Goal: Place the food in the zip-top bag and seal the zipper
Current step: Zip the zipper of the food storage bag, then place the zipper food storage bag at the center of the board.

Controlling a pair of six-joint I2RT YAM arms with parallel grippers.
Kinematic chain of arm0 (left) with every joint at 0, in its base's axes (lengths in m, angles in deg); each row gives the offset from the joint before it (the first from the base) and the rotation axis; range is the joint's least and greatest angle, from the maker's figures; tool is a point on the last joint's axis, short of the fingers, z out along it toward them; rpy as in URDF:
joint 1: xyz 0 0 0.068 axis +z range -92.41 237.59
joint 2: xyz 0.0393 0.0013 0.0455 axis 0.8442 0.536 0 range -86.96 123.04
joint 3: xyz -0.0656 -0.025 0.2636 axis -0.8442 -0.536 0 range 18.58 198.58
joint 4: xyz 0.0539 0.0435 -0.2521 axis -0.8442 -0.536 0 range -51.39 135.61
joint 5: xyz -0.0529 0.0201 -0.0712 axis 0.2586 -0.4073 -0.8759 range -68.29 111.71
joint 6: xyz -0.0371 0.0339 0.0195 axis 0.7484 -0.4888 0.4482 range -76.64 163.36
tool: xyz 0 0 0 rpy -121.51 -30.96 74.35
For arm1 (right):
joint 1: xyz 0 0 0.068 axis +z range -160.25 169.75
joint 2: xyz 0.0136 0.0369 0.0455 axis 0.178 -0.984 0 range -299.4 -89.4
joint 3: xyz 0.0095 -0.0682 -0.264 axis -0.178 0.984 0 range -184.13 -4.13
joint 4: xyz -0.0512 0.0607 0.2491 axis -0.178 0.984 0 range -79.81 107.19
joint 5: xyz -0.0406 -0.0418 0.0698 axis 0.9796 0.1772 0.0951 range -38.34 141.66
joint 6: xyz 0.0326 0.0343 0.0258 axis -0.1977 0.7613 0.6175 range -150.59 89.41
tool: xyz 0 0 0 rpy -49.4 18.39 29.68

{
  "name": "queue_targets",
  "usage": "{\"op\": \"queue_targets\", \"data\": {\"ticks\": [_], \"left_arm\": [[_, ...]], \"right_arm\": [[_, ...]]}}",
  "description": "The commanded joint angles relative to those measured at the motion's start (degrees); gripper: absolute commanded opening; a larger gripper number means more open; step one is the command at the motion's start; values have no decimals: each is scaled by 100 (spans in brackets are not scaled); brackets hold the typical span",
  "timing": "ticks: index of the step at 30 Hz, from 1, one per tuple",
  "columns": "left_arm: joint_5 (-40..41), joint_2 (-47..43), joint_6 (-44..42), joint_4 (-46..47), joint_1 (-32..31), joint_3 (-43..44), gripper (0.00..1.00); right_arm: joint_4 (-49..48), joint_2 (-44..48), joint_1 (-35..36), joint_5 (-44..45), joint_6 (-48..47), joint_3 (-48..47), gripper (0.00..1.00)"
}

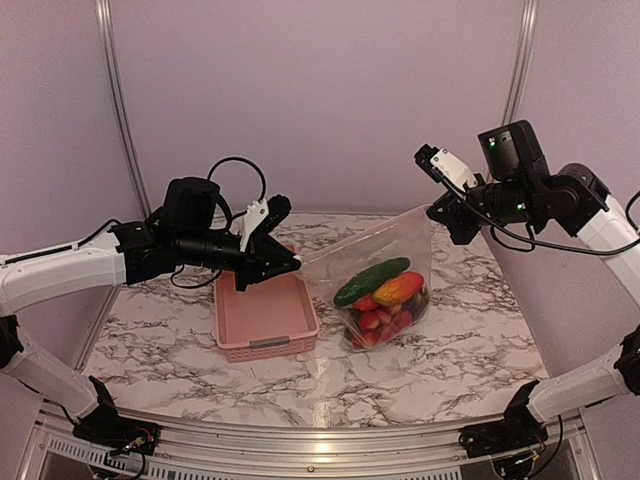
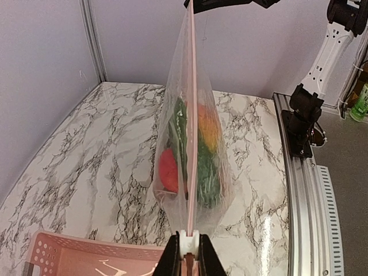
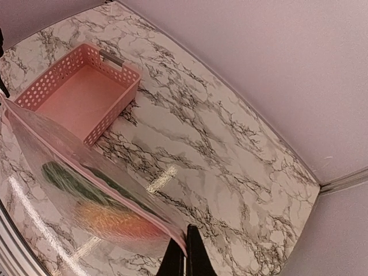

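The zip-top bag [image 1: 385, 262] hangs stretched above the table between both grippers, with the food low inside it: a dark green cucumber [image 1: 372, 280], an orange-red fruit [image 1: 398, 288] and red tomatoes [image 1: 375, 320]. My left gripper [image 1: 295, 262] is shut on the bag's left mouth corner. In the left wrist view its jaws [image 2: 189, 253] clamp a white piece at the end of the zipper [image 2: 192, 115], which runs away as one taut pale pink line. My right gripper [image 1: 440, 211] is shut on the opposite corner, where its jaws [image 3: 185, 253] pinch the zipper [image 3: 86, 172].
A pink latticed basket [image 1: 262, 315] with nothing in it stands on the marble table, left of the bag and under the left gripper; it also shows in the right wrist view [image 3: 80, 95]. The table's metal rail [image 2: 299, 201] runs along the near edge.
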Motion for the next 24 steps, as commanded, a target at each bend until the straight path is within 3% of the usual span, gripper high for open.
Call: {"op": "queue_targets", "data": {"ticks": [1, 7, 10, 19, 24], "left_arm": [[125, -26, 18, -673, 160, -181, 9], [88, 461, 224, -164, 245, 202, 9], [-10, 912, 384, 213, 361, 574, 8], [293, 2665, 296, 285, 397, 3253, 9], [259, 2816, 378, 466, 394, 3201, 13]], "right_arm": [[-334, 137, -268, 757, 142, -116, 0], [-851, 102, -345, 948, 101, 167, 0], [-1192, 25, -712, 982, 43, 146, 0], [-2680, -612, -1021, 1443, -105, -344, 0], [-2799, -351, -1021, 1180, 220, 308, 0]]}}
